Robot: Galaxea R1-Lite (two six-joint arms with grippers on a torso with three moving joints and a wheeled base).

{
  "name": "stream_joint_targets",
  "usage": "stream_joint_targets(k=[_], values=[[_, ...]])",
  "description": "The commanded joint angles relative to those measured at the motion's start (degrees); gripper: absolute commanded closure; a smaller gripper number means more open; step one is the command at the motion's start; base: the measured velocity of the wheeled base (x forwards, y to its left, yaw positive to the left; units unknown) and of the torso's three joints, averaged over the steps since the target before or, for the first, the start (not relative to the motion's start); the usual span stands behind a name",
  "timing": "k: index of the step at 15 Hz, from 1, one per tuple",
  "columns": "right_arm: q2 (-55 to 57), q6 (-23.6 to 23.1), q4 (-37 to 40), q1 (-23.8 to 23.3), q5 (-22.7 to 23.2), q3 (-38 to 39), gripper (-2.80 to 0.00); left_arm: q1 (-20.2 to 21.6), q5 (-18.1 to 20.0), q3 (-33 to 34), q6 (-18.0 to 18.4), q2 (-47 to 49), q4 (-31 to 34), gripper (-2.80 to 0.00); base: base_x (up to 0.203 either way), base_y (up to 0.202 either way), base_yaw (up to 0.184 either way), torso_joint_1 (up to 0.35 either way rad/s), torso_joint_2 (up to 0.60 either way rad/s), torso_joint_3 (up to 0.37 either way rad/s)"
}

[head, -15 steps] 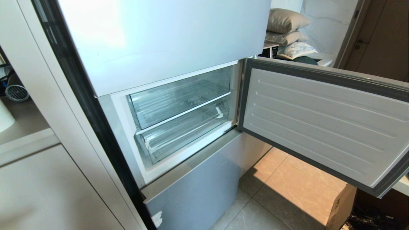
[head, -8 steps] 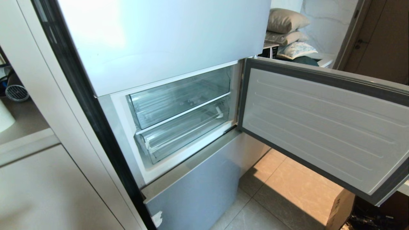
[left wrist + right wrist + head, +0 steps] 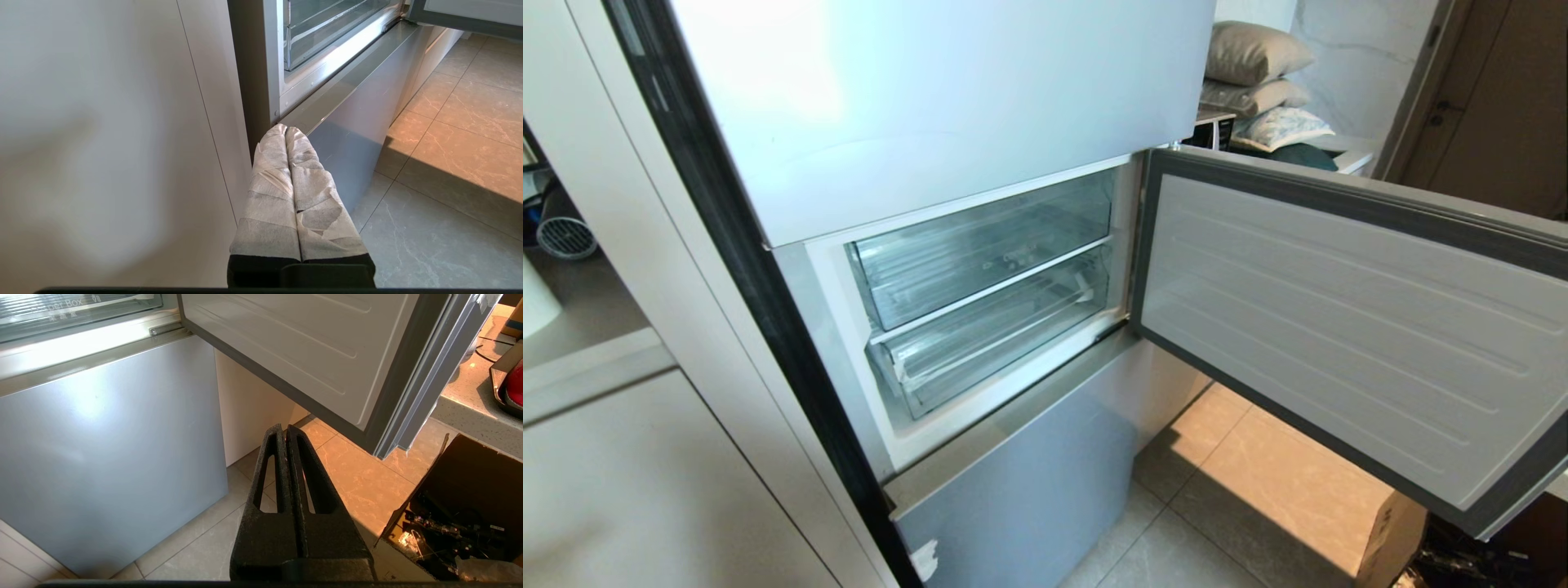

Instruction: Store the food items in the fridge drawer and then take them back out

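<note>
Both end effectors, left [image 3: 286,130] and right [image 3: 284,428], pressed together, low, below the closed fridge drawer [image 3: 992,335].

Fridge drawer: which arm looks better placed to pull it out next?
Probably the left. The left gripper, shut, hangs low beside the fridge's open compartment, below the drawer. The right gripper, also shut, hangs under the swung-open door.

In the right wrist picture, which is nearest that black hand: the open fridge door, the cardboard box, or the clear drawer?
From the right hand, shut and empty:
1. Open fridge door, just above and beyond the fingertips.
2. Cardboard box, on the floor to one side; close to call with the door.
3. Clear drawer, farthest, inside the fridge.
</note>
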State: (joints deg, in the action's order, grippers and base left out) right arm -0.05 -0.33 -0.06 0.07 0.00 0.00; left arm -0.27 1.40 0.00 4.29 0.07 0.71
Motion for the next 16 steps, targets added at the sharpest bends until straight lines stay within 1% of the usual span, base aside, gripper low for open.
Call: stream_joint_targets(k=[1, 8, 9, 16], values=[[0.05, -0.02, -0.03, 0.01, 0.00, 0.00, 0.00, 0.00, 0.00, 0.00, 0.03, 0.01, 0.08, 0.00, 0.000, 0.000, 0.000, 0.000, 0.00, 0.000], [0.05, 0.07, -0.03, 0.01, 0.00, 0.00, 0.00, 0.00, 0.00, 0.00, 0.09, 0.01, 0.08, 0.00, 0.000, 0.000, 0.000, 0.000, 0.00, 0.000], [0.05, 0.07, -0.03, 0.01, 0.00, 0.00, 0.00, 0.00, 0.00, 0.00, 0.02, 0.01, 0.08, 0.00, 0.009, -0.004, 0.081, 0.003, 0.00, -0.003], [0.05, 0.07, -0.03, 0.01, 0.00, 0.00, 0.00, 0.00, 0.00, 0.00, 0.02, 0.01, 0.17, 0.00, 0.002, -0.007, 0.174, 0.002, 0.00, 0.003]])
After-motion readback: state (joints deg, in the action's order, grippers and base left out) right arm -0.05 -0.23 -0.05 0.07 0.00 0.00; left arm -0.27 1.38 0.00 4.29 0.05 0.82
